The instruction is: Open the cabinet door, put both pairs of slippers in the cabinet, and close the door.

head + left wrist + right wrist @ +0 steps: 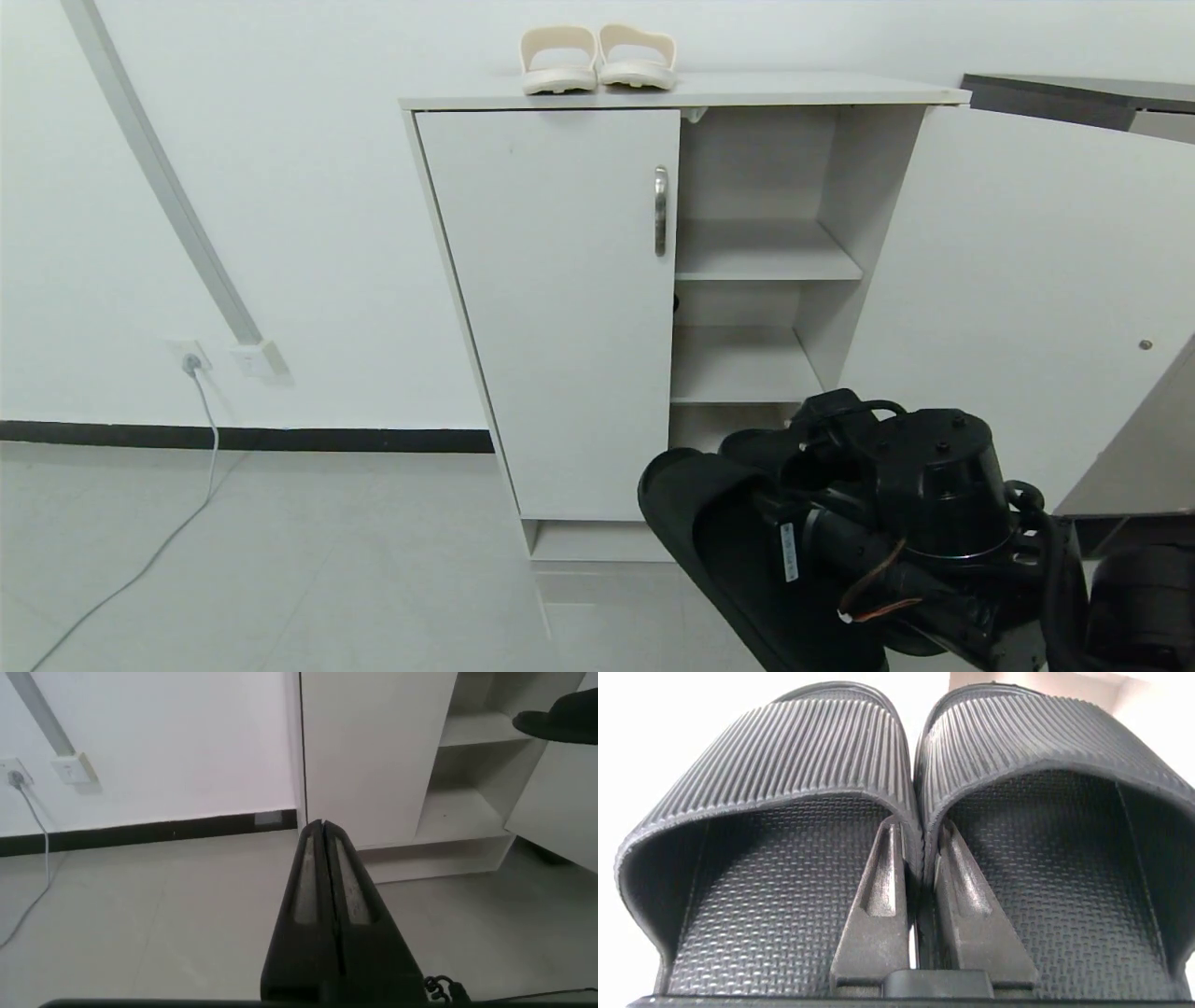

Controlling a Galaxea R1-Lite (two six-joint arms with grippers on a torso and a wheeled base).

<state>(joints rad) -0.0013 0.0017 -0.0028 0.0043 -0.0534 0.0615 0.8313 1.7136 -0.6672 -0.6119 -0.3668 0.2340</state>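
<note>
right gripper [920,833] jaws clamped on the touching inner walls of the black slippers [705,509], held low before the cabinet [551,308], at its open right half | left gripper [322,835] jaws pressed together, empty, low before cabinet base | right door [1027,299] swung open, left door [560,373] closed | cream slippers [597,61] side by side atop cabinet

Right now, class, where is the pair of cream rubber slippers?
In the head view, the pair of cream rubber slippers sits on the white cabinet's top, left of centre, directly above its closed left door.
</note>
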